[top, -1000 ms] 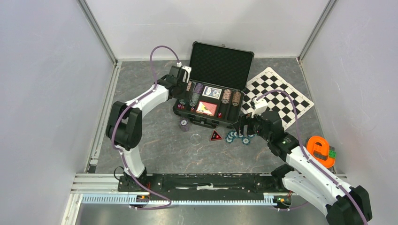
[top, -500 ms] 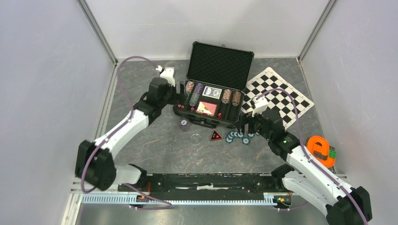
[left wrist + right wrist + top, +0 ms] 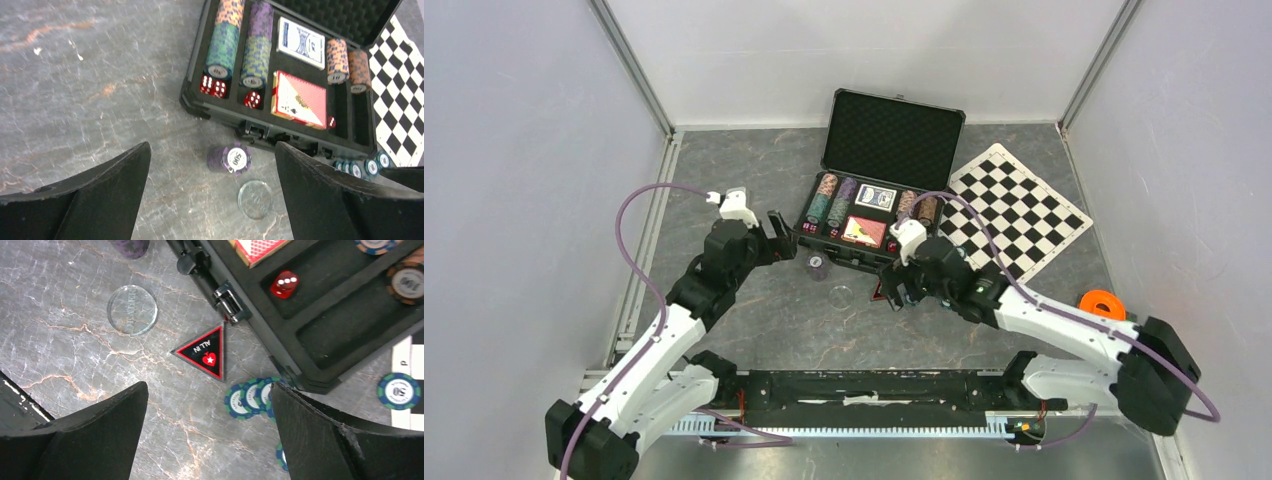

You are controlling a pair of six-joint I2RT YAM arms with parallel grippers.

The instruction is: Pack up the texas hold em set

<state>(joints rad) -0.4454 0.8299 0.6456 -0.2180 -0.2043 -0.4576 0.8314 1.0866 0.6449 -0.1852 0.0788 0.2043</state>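
Grey marbled tabletop [image 3: 754, 320]: a bare stretch lies between the arm bases and the loose pieces, with free room there for either wrist to swing.
Right gripper [image 3: 209, 387]: fingers spread wide and empty, poised over the triangular all-in marker [image 3: 205, 351]; teal chips [image 3: 250, 399] are fanned just beside it.
Left gripper [image 3: 212, 150]: fingers wide apart, holding nothing, lined up over the purple chip stack [image 3: 230, 158], with the clear disc [image 3: 255, 199] just nearer.
Step in hand: by the look of it, gathering the pieces left on the table.
Next move: probably a descent and a close on one piece. The flat marker and chips would call for a low pinch at the rim.
Black case [image 3: 809, 232]: open just beyond the loose pieces. Chip rows, blue deck [image 3: 301, 42], red deck [image 3: 299, 98] and dice [image 3: 212, 86] are seated, and the slots at its right end look free.
Edges: the near wall and latches stand right behind the marker, so fingers could clip them.
Lid [image 3: 892, 140]: upright at the far side, leaving the tray open from above.
Chequered mat [image 3: 1019, 205]: right of the case, with one teal chip at its border.
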